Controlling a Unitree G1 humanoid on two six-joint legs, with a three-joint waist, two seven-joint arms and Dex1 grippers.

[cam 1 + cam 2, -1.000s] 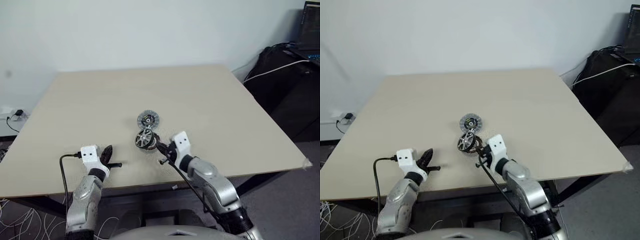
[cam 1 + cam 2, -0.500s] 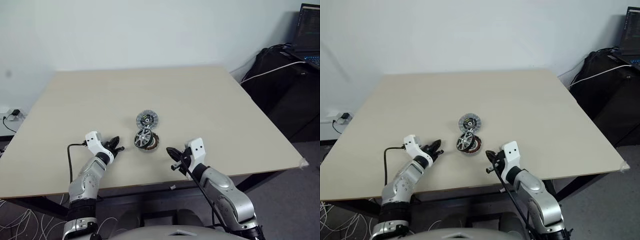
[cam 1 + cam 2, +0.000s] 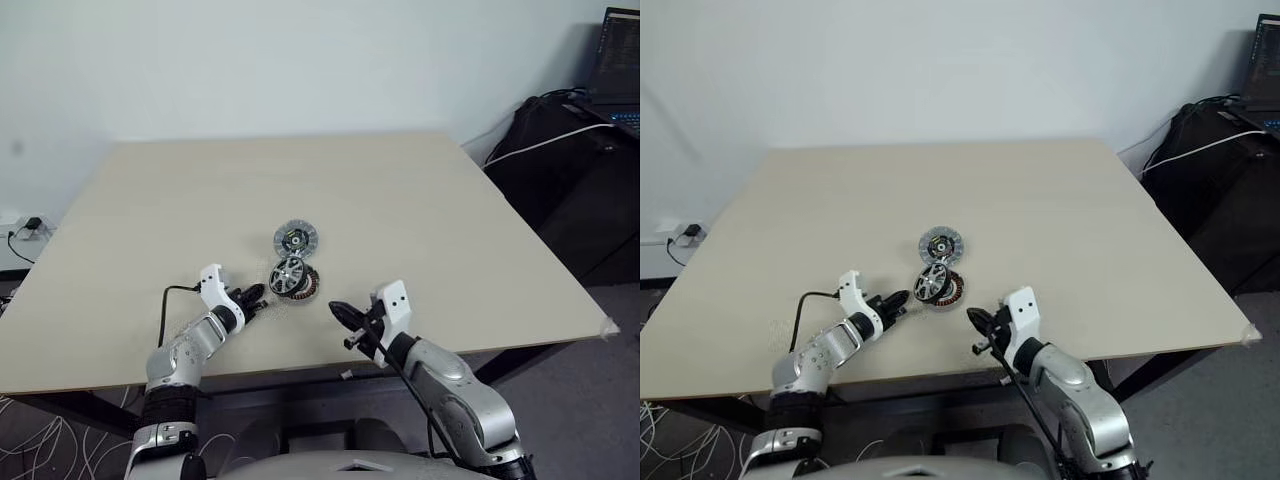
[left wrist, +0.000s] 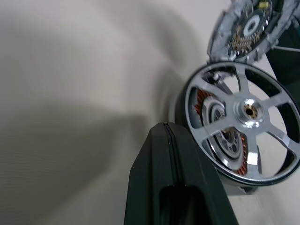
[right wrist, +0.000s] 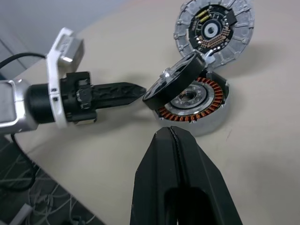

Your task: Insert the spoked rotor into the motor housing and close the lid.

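The shiny spoked rotor (image 5: pixel 173 82) stands tilted, its lower edge in the motor housing (image 5: pixel 199 108) and its upper edge raised off the copper windings. The lid (image 5: pixel 215 28) lies flat just behind them, dark face with green-yellow bits up. My left gripper (image 3: pixel 257 294) is shut and empty, its tip just left of the rotor (image 4: pixel 243 140), very close to its rim. My right gripper (image 3: pixel 335 307) is shut and empty too, a short way in front and to the right of the housing (image 3: pixel 303 288). Both point at the rotor (image 3: pixel 287 274).
The parts sit on a pale wooden table (image 3: pixel 400 190), near its front edge. A black bag with a white cable (image 3: pixel 570 165) and a laptop (image 3: pixel 620 50) stand beyond the right edge. Loose cables lie on the floor at the left (image 3: pixel 30 440).
My left gripper has moved right and forward, up to the rotor's left side. My right gripper has drawn back from the rotor towards the table's front. The rotor stays tilted on the housing.
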